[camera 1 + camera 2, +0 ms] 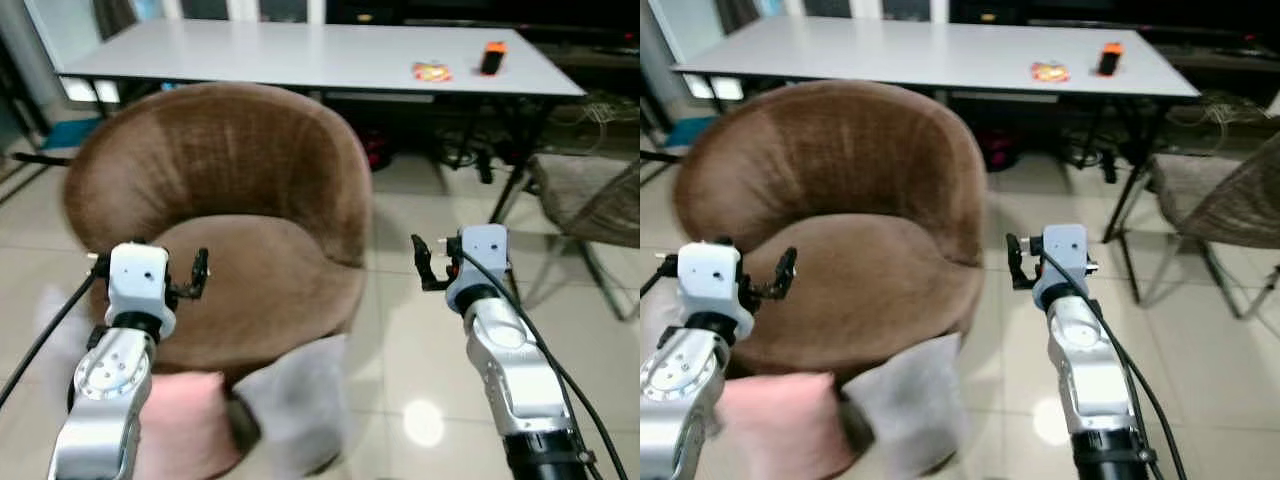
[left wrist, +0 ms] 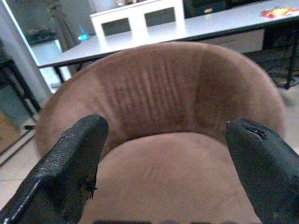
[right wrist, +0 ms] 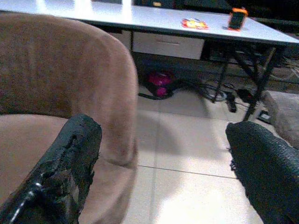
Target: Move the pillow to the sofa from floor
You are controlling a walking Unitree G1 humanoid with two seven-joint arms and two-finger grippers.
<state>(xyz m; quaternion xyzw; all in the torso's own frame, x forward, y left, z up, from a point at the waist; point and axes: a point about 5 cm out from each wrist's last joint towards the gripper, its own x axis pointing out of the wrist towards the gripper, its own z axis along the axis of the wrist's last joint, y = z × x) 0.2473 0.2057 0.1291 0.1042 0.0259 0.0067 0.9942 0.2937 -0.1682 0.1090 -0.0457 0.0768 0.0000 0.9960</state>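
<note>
Two pillows lie on the tiled floor against the front of the brown round sofa chair: a pink pillow and a pale grey pillow beside it, both blurred. My left gripper is raised over the seat's front left, open, with nothing between its fingers. To the right of the chair, my right gripper hangs above bare floor, also open and empty. The pillows sit below and between my two arms.
A long white table stands behind the chair, with an orange object and a snack packet on it. A grey-cushioned metal chair is at the right. Cables and a magenta item lie under the table.
</note>
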